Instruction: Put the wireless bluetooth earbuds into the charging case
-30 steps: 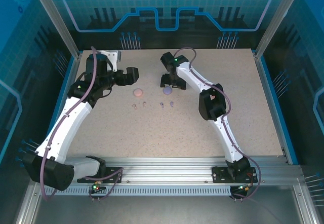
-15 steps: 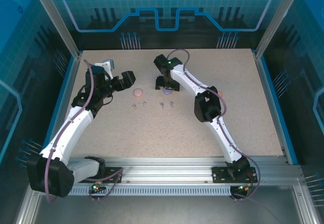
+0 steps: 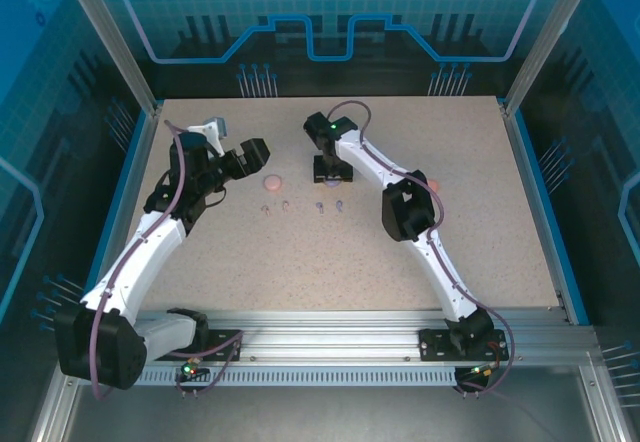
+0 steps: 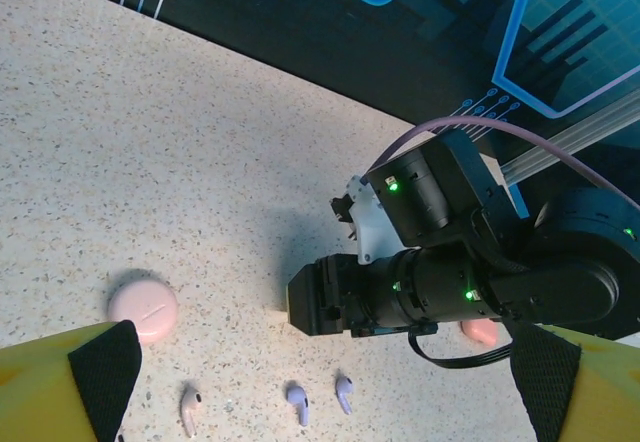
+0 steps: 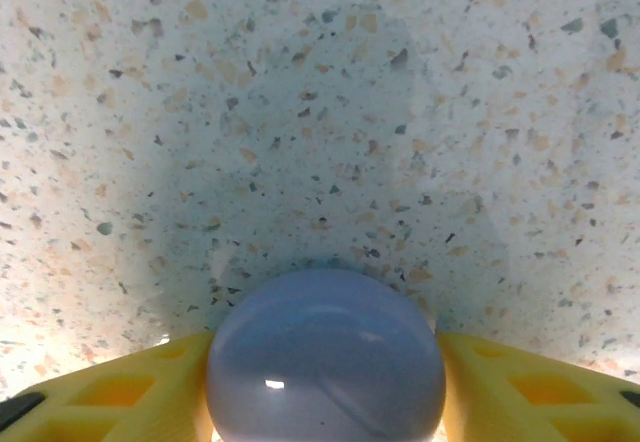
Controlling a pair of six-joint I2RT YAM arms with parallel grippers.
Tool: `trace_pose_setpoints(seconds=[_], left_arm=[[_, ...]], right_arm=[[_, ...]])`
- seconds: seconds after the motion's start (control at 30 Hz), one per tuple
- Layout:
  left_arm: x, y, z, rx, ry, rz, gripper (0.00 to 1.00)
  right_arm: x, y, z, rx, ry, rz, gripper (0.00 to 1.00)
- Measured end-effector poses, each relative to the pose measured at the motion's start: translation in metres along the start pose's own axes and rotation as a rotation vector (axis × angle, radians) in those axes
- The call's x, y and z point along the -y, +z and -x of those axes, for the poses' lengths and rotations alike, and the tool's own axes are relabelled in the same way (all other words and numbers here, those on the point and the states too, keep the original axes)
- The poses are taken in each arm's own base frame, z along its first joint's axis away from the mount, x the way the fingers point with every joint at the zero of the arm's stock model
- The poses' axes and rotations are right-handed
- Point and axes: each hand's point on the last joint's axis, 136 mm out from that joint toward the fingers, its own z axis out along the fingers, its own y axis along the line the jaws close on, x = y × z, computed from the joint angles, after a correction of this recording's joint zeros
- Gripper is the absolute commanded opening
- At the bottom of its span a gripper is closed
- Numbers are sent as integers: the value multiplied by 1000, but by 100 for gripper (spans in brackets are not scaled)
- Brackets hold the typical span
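A round purple charging case point(image 5: 325, 357) sits on the speckled table between my right gripper's point(image 5: 325, 387) yellow fingers point(image 5: 120, 390), which press against it on both sides. In the top view that gripper point(image 3: 331, 173) points down at the table's middle back. Two purple earbuds point(image 3: 320, 207) point(image 4: 297, 403) lie just in front of it. A closed pink case point(image 3: 271, 182) point(image 4: 143, 307) and pink earbuds point(image 3: 265, 208) point(image 4: 188, 407) lie to the left. My left gripper point(image 3: 257, 151) point(image 4: 322, 402) hovers left of the pink case, open and holding nothing.
A coral-red case point(image 3: 432, 184) point(image 4: 480, 332) peeks out from behind the right arm's elbow point(image 3: 408, 210). Blue walls and aluminium posts point(image 3: 135, 67) ring the table. Bare tabletop point(image 3: 300, 262) stretches in front of the earbuds.
The right gripper slid left and down over the purple case and closed its fingers against it. The left gripper sank slightly.
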Motion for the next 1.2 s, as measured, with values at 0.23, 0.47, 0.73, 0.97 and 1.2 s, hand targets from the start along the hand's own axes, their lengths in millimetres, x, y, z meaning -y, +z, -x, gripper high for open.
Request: trace_pose_setpoints(seconds=[0.23,0.47,0.73,0.97,1.2], left_arm=[[8,3,-1,0,4,-27,99],[19,14,-17,-47,19,-53,99],[27,22,-31,-84,35,-64,99],[28,22,-21,-38,43,-55,99],[40,23,-5,-1,51,-81,99]], right_arm=[[0,-1,3,31,-200,8,52],[2,-1,2,47,-352,-4,67],[10,-5,-4,23,-320,-18,84],[6,-20,-17,-20,-1,30,83],[6,-29,-13,-12,344,25,81]])
